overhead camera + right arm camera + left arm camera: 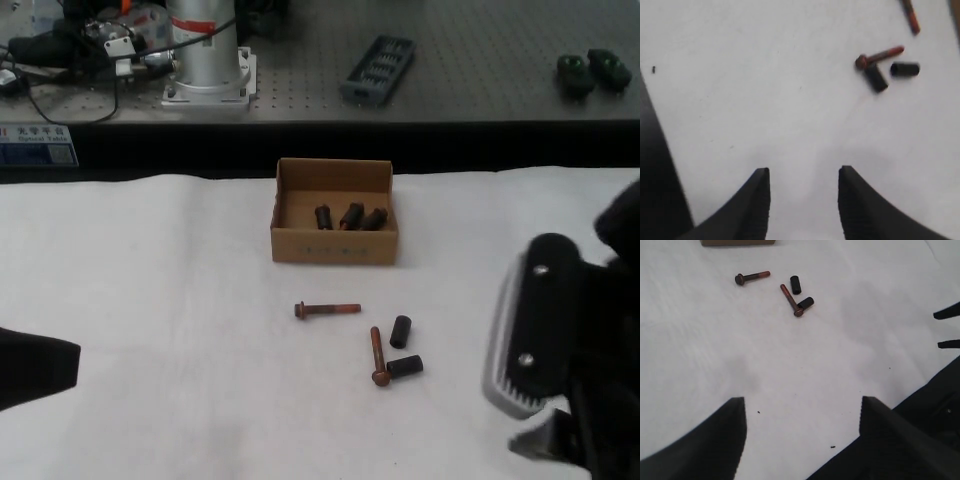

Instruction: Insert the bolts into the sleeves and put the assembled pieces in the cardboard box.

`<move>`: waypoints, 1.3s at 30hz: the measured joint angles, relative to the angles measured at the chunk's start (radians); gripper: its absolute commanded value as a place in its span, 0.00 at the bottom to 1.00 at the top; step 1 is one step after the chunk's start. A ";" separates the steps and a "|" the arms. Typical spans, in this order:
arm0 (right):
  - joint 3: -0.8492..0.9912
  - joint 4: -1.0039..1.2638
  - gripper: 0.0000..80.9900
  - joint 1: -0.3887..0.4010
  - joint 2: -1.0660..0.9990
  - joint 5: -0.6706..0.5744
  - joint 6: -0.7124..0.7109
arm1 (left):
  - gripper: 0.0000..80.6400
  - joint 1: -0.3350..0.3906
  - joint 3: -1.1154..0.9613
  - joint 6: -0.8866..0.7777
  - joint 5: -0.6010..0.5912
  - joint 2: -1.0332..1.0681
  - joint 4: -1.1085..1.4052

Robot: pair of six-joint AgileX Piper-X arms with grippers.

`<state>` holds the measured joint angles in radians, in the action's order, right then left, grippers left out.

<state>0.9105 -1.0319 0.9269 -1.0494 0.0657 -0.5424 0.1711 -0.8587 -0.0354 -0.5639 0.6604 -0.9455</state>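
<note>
Here, in the high view, a white cloth (150, 280) covers the bench. A cardboard box (334, 248) stands open toward the far edge of the bench, about midway across, with three dark assembled pieces (352, 215) lying inside. In front of it, around the middle of the bench, lie two loose bolts and two loose sleeves. The first bolt (327, 309) lies alone, crosswise, near the box's front wall. The second bolt (377, 355) lies closer to the front edge, its head against the near sleeve (405, 366). The far sleeve (401, 331) lies just beside its shank, apart from it. The right arm (545, 340) stands over the near right corner, and a dark part of the left arm (35, 365) shows at the left edge.

In the left wrist view, the left tool (802, 440) is spread wide, with bare cloth between its fingers (730, 445). The first bolt (752, 276), second bolt (791, 300), far sleeve (795, 284) and near sleeve (805, 303) lie well apart from it.

In the right wrist view, the right tool (804, 200) is spread too, pinching nothing. The second bolt (879, 56) touches the near sleeve (875, 79) at its head, the far sleeve (904, 69) lies just beside them, and the first bolt (910, 16) lies beyond.
</note>
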 measured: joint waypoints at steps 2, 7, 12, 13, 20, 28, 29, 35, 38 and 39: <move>0.000 0.123 0.40 0.000 -0.042 0.007 -0.105 | 0.59 0.000 0.000 0.008 0.000 0.000 0.000; 0.000 0.277 0.40 -0.007 -0.137 0.009 -0.217 | 0.59 0.000 0.000 0.017 0.000 0.000 0.004; 0.000 0.372 0.40 -0.066 -0.304 0.011 -0.314 | 0.59 0.000 0.000 0.035 0.000 0.000 0.019; 0.000 0.388 0.40 -0.083 -0.338 0.010 -0.340 | 0.59 0.000 0.000 0.041 0.000 0.000 0.021; -0.004 0.500 0.40 -0.184 -0.474 0.003 -0.544 | 0.59 0.000 0.000 0.063 0.000 0.000 0.035; -0.004 0.580 0.40 -0.246 -0.476 -0.156 -0.591 | 0.59 0.000 0.000 0.063 0.000 0.000 0.035; -0.004 0.588 0.40 -0.248 -0.476 -0.166 -0.593 | 0.59 0.000 0.000 0.063 0.000 0.000 0.035; -0.004 0.610 0.40 -0.253 -0.488 -0.202 -0.613 | 0.59 0.000 0.000 0.063 0.000 0.000 0.066; -0.004 0.615 0.40 -0.253 -0.507 -0.207 -0.631 | 0.59 0.000 0.000 0.063 0.000 0.000 0.080; -0.004 0.616 0.40 -0.253 -0.516 -0.207 -0.640 | 0.59 0.000 0.000 0.063 0.000 0.000 0.081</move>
<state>0.9068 -0.4157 0.6743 -1.5658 -0.1410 -1.1821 0.1711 -0.8587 0.0276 -0.5639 0.6604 -0.8645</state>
